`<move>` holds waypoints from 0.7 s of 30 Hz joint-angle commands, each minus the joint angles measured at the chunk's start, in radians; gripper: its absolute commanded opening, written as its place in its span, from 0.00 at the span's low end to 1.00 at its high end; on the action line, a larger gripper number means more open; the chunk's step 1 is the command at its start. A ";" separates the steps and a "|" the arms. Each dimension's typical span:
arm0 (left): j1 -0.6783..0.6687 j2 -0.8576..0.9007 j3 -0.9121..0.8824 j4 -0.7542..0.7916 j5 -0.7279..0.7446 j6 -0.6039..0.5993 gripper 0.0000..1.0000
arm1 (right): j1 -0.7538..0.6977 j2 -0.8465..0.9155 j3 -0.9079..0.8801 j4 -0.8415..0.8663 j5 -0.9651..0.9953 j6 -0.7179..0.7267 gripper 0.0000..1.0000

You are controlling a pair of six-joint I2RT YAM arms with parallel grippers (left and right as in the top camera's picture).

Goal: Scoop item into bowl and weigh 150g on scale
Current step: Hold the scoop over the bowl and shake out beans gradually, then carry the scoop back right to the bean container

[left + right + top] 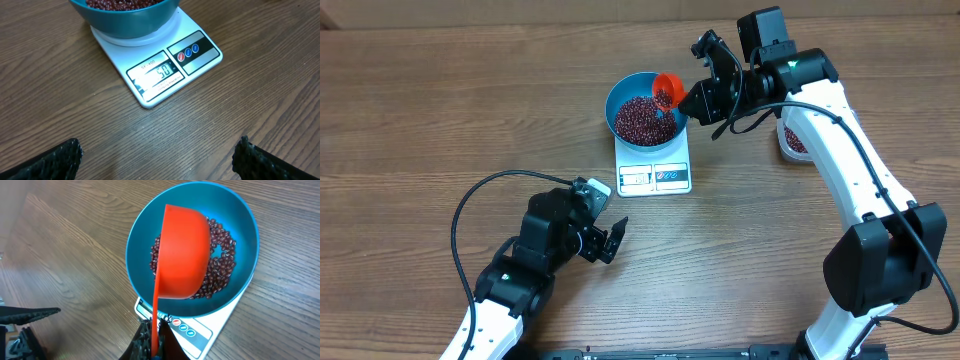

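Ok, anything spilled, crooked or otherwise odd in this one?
Nothing stands out. The beans lie inside the blue bowl, which sits on the scale; none show on the table. The right gripper holds the orange scoop tipped over the bowl.

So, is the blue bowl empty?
No, the blue bowl holds a pile of dark red beans, partly hidden under the orange scoop.

Left of the scale (pixel 654 174) and before its display, you have open table (pixel 440 100). Over it, the scoop (pixel 667 91) and right gripper (pixel 691 100) crowd the bowl (pixel 616 101); rightward, seemingly a tub (pixel 791 142).
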 commanded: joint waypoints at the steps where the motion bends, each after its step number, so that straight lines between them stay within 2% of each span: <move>1: -0.002 0.002 -0.007 0.004 0.008 -0.002 0.99 | -0.003 -0.019 0.026 -0.001 -0.017 -0.005 0.04; 10: -0.002 0.002 -0.007 0.004 0.008 -0.002 0.99 | -0.026 -0.032 0.026 -0.010 -0.051 -0.005 0.04; 14: -0.002 0.002 -0.007 0.000 0.007 -0.002 0.99 | -0.082 -0.060 0.026 -0.048 -0.124 -0.039 0.04; 21: -0.002 0.002 -0.007 0.001 0.008 -0.002 1.00 | -0.216 -0.122 0.026 -0.165 -0.143 -0.113 0.04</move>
